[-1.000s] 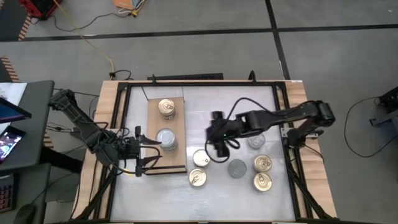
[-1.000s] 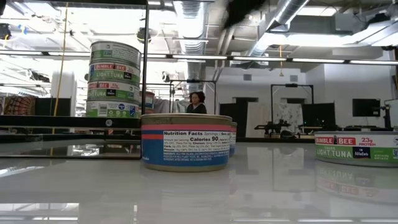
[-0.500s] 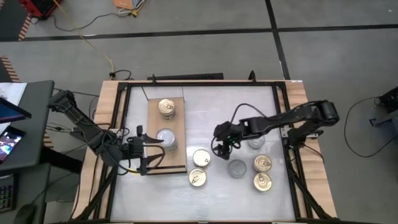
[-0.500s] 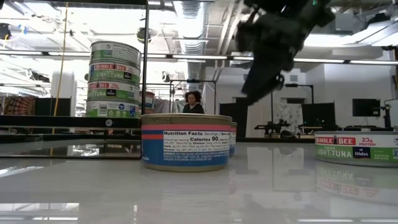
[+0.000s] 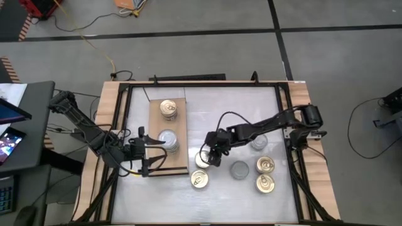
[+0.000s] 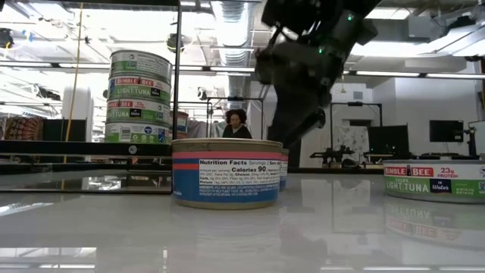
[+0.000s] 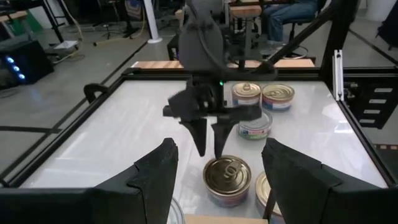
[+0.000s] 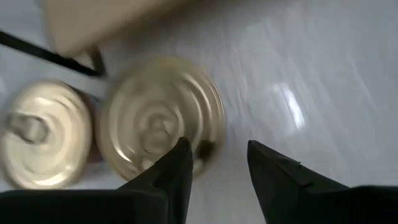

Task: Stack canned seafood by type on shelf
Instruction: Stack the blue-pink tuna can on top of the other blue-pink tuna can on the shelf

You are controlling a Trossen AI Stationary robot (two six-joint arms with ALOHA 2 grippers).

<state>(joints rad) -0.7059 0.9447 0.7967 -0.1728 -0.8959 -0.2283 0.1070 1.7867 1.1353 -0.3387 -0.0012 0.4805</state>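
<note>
The shelf (image 5: 156,127), a tan board on a black frame, carries a gold-topped stack of tins (image 5: 168,108) and a silver-topped stack (image 5: 168,142). Just right of it on the white table stands a gold-topped tin (image 7: 227,177), with another (image 5: 200,181) nearer the front. My right gripper (image 7: 210,144) hangs open over the first tin's far rim, fingers pointing down; in the right wrist view the tin (image 8: 160,120) lies just ahead of its fingers. My left gripper (image 5: 149,156) waits open at the shelf's near left corner, holding nothing.
More tins stand on the table's right half: a silver-topped one (image 5: 239,169), two gold-topped ones (image 5: 265,165) (image 5: 265,183) and one (image 5: 257,144) farther back. Wooden rails (image 5: 110,107) border the table. In the low view a person (image 6: 236,126) is far behind in the room.
My right gripper has come down from well above the table, turning its wrist as it sank, and now hangs just over the gold-topped tin beside the shelf. No tin has moved.
</note>
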